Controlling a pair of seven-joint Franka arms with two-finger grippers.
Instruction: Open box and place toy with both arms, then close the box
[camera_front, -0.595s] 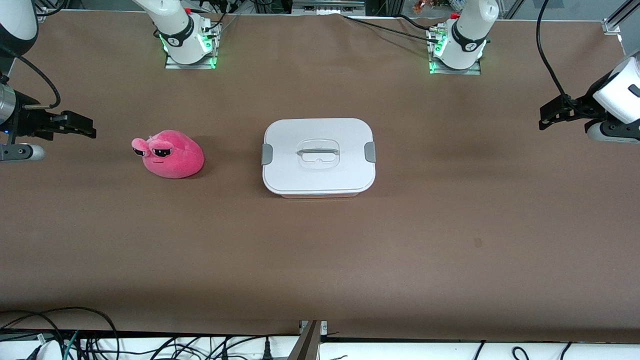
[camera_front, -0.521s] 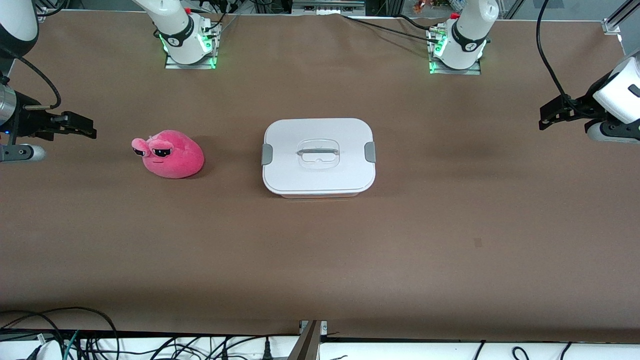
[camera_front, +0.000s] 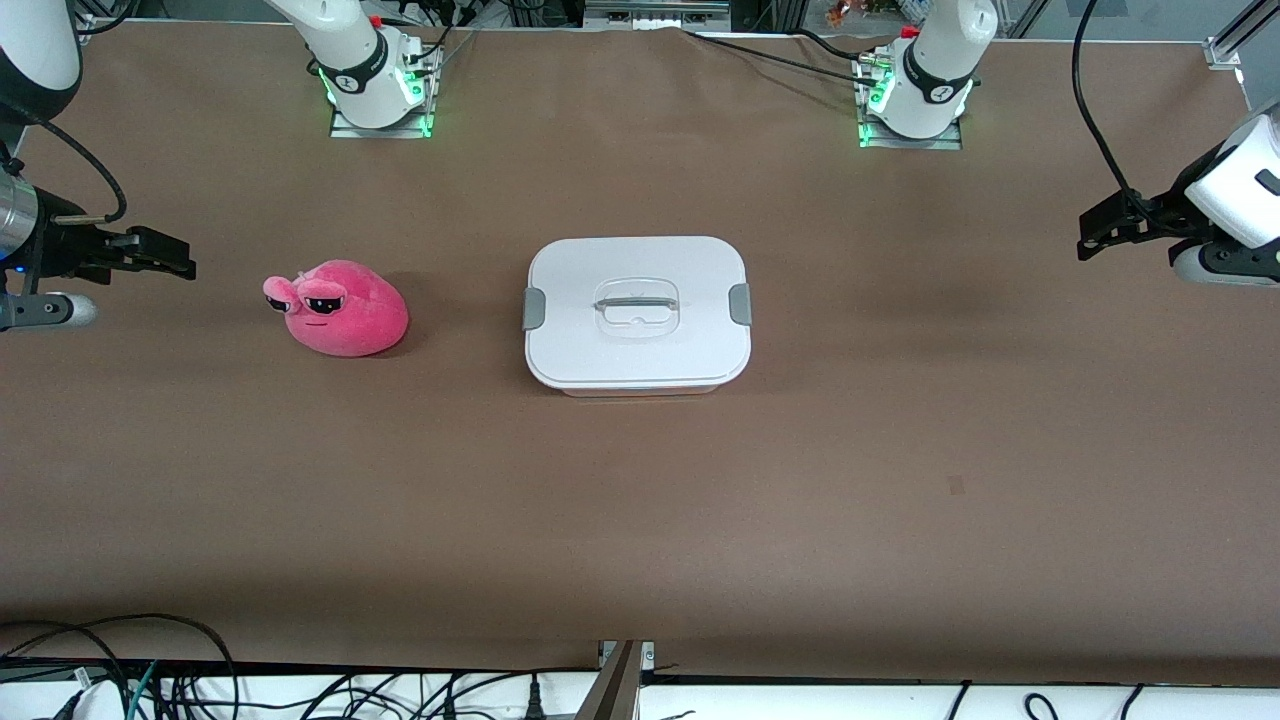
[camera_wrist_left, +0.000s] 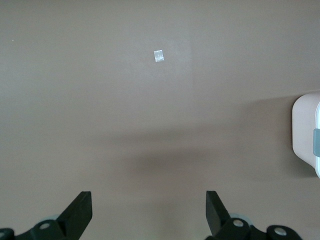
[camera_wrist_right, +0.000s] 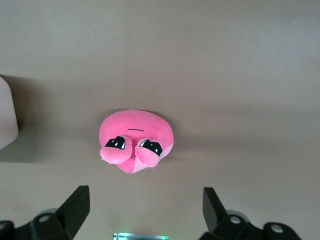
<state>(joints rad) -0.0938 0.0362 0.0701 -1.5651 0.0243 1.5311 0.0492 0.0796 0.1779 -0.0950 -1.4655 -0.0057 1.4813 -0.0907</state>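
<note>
The box (camera_front: 637, 340) stands mid-table with its white lid (camera_front: 690, 270) on, grey clips at both ends and a clear handle (camera_front: 637, 303) on top. The pink plush toy (camera_front: 338, 308) lies beside it, toward the right arm's end of the table. My right gripper (camera_front: 185, 262) hovers open over bare table past the toy, which shows ahead of its fingers as the toy (camera_wrist_right: 135, 140) in the right wrist view. My left gripper (camera_front: 1090, 235) hangs open over the table at the left arm's end, with the box's end (camera_wrist_left: 305, 132) at the edge of its wrist view.
Both arm bases (camera_front: 375, 95) (camera_front: 915, 100) glow green at the table's back edge. A small square mark (camera_front: 956, 485) lies on the brown table cover, nearer the front camera than the box. Cables (camera_front: 150, 680) run below the table's front edge.
The right gripper has barely moved. The left gripper, the box and the toy have not moved.
</note>
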